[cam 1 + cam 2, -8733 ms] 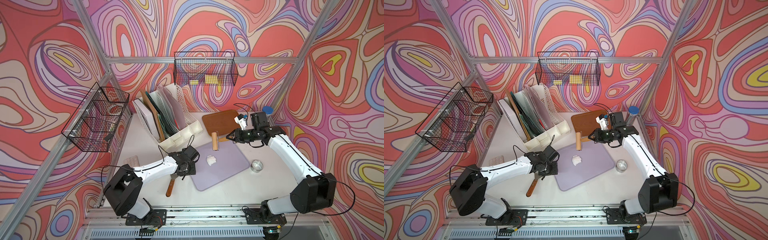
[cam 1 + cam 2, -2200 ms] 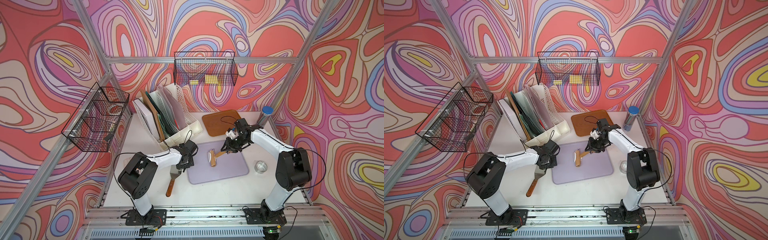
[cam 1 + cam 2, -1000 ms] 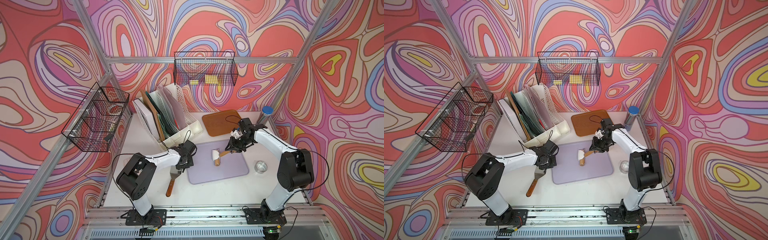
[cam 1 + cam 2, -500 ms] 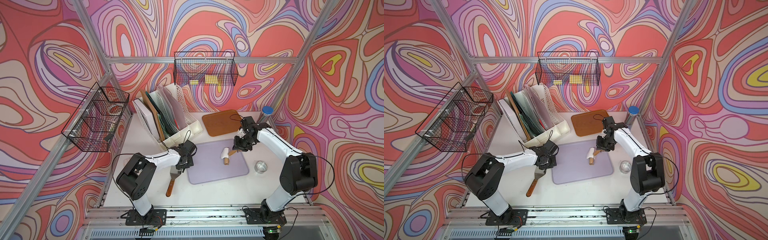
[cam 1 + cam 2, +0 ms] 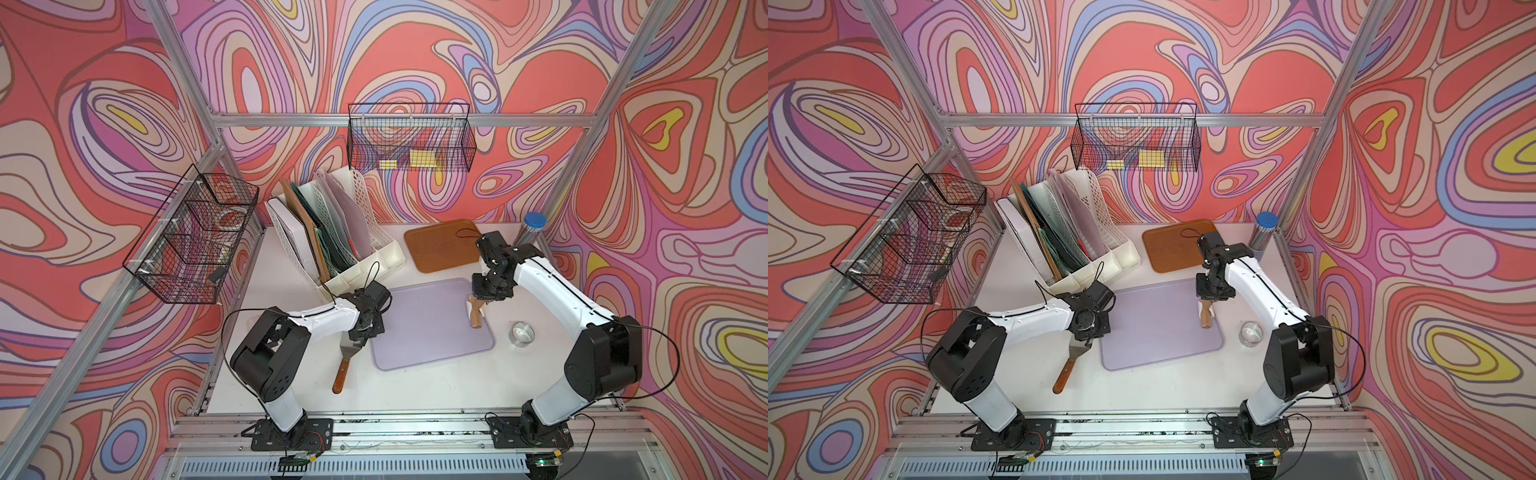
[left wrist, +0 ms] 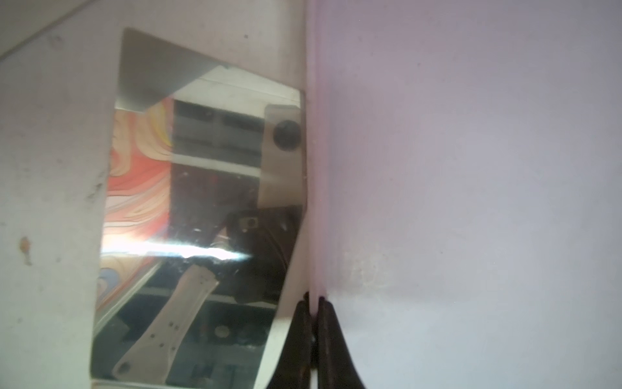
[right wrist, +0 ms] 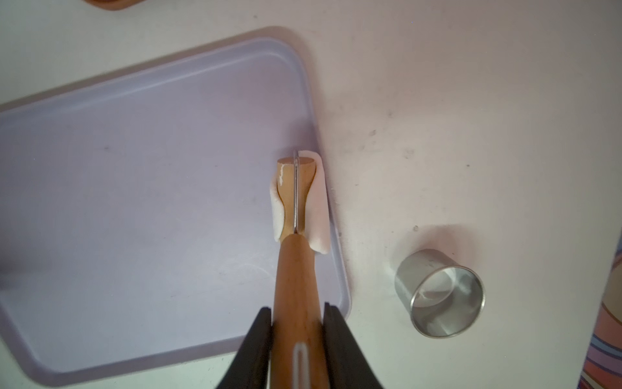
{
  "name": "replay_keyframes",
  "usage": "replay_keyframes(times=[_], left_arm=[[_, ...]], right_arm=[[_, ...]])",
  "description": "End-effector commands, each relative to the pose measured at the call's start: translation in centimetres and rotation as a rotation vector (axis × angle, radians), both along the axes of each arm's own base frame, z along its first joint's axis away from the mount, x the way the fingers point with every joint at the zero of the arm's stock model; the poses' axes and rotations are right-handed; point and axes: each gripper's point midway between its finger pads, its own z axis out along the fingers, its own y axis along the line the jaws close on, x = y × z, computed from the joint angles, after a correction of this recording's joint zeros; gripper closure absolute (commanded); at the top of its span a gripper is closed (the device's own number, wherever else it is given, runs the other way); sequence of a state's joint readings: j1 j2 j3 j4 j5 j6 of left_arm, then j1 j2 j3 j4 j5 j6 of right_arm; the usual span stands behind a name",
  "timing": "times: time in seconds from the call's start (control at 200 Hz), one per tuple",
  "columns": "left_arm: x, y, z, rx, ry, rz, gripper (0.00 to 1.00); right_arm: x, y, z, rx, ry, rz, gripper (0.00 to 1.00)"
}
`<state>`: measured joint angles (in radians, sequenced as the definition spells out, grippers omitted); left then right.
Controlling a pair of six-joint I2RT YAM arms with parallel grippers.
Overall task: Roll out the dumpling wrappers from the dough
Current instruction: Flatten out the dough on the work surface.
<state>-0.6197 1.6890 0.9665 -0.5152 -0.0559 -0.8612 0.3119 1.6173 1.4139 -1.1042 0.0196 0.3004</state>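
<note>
A purple board (image 5: 424,328) lies mid-table. My right gripper (image 7: 298,308) is shut on the wooden handle of a small roller (image 7: 296,279). The roller's barrel rests at the board's right rim. A white sheet of dough (image 7: 318,208) is wrapped around the barrel and clings to both of its sides; in a top view it shows as a white patch of dough (image 5: 468,306). My left gripper (image 6: 314,299) is shut on the board's left edge (image 6: 313,202). No round dumpling wrappers are in view.
A metal ring cutter (image 7: 441,293) stands on the table just right of the board. A steel scraper with a wooden handle (image 5: 347,353) lies by the left gripper. At the back stand a brown tray (image 5: 442,245), a white file rack (image 5: 332,232) and a blue-capped bottle (image 5: 532,226).
The right gripper has drawn the roller rightward across the board to its right rim, with the dough carried along on the barrel. The left arm has come down and shut its gripper on the board's left edge.
</note>
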Motion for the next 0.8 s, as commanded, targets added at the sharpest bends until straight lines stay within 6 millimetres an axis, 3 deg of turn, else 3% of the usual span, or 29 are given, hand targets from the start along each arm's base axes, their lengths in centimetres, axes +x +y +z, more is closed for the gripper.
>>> replay_keyframes(times=[0.0,0.135,0.3,0.381,0.421,0.596,0.686,0.796], left_arm=[[-1.2,2.0,0.1,0.079,0.034,-0.002,1.00],[-1.2,2.0,0.5,0.082,0.026,-0.004,1.00],[-1.3,2.2,0.5,0.082,0.021,0.002,1.00],[-1.3,2.0,0.5,0.077,0.023,0.001,1.00],[-1.3,2.0,0.5,0.076,0.023,0.000,1.00],[-1.4,2.2,0.5,0.083,0.022,0.002,1.00],[-1.5,2.2,0.5,0.083,0.025,-0.001,1.00],[-1.4,2.0,0.3,0.073,0.027,-0.001,1.00]], right_arm=[[0.8,7.4,3.2,0.244,-0.093,0.137,1.00],[1.1,13.5,3.6,0.440,-0.103,0.223,1.00],[1.4,16.5,1.0,0.535,-0.047,0.254,1.00],[1.2,16.3,-1.1,0.513,0.000,0.245,1.00],[1.0,15.7,-3.4,0.474,0.045,0.225,1.00],[-0.6,9.1,-9.6,0.281,0.224,0.068,1.00],[-1.0,7.1,-9.5,0.183,0.221,0.066,1.00],[-0.3,9.1,-6.8,0.275,0.162,0.117,1.00]])
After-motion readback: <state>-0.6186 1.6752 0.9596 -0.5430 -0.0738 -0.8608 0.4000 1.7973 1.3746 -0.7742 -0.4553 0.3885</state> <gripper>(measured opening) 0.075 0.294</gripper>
